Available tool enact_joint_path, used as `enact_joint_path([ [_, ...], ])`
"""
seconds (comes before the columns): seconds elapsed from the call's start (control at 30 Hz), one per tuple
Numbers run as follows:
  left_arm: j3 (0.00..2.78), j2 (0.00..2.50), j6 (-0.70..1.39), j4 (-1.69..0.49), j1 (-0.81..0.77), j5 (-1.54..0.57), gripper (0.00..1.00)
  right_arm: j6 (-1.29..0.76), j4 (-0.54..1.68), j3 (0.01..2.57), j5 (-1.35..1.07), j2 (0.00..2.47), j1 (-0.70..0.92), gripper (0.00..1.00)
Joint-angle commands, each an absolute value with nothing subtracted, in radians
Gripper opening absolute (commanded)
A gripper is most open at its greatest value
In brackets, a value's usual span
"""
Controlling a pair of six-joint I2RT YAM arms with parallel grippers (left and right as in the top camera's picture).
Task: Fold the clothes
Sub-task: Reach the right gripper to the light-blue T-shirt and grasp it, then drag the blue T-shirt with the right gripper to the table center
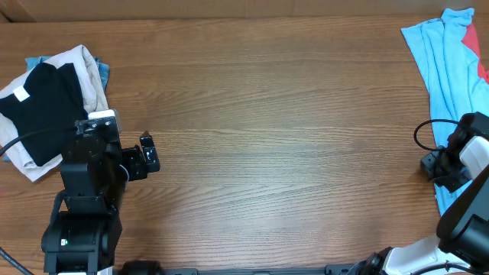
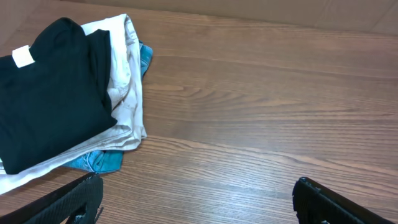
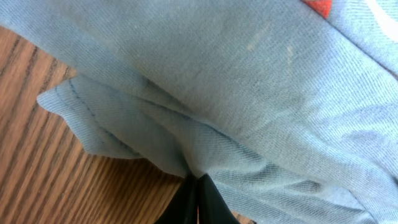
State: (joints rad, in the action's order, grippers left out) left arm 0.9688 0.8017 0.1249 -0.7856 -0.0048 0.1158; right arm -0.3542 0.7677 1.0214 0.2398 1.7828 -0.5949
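A light blue shirt (image 1: 447,65) with a red print lies unfolded at the table's right edge. My right gripper (image 1: 442,169) sits at its lower hem. In the right wrist view the fingers (image 3: 198,186) are shut on a pinch of the blue shirt's fabric (image 3: 249,93). A stack of folded clothes, black shirt (image 1: 38,107) on top of white and blue ones, lies at the far left; it also shows in the left wrist view (image 2: 53,93). My left gripper (image 1: 149,155) is open and empty, just right of the stack; its fingers spread wide over bare wood (image 2: 196,205).
The wooden table (image 1: 267,114) spans the view between the two arms. A black cable (image 1: 424,134) loops near the right arm. The left arm's base (image 1: 80,229) stands at the front left edge.
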Motion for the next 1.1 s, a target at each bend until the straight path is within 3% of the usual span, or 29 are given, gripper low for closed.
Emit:
enact_joint_path([
  [0.0,0.994,0.801,0.128,-0.782,0.0,0.104,1.0,-0.39,0.78,1.048,0.242,1.766,-0.598,0.04],
  [0.27,0.994,0.801,0.128,-0.778,0.0,0.104,1.0,-0.383,0.995,1.29,0.177,1.612,-0.557,0.04],
  [0.4,0.993,0.801,0.128,-0.777,0.0,0.104,1.0,-0.271,1.06,1.417,0.085,1.534,-0.484,0.04],
  [0.63,0.994,0.801,0.128,-0.777,0.0,0.104,1.0,-0.099,1.113,1.57,0.05,1.42,-0.186,0.04],
  [0.9,0.993,0.801,0.128,-0.777,0.0,0.104,1.0,-0.096,0.987,1.572,-0.001,1.426,0.253,0.04],
  [1.07,0.993,0.804,0.128,-0.778,0.0,0.104,1.0,-0.105,0.882,1.572,-0.002,1.509,0.42,0.04],
])
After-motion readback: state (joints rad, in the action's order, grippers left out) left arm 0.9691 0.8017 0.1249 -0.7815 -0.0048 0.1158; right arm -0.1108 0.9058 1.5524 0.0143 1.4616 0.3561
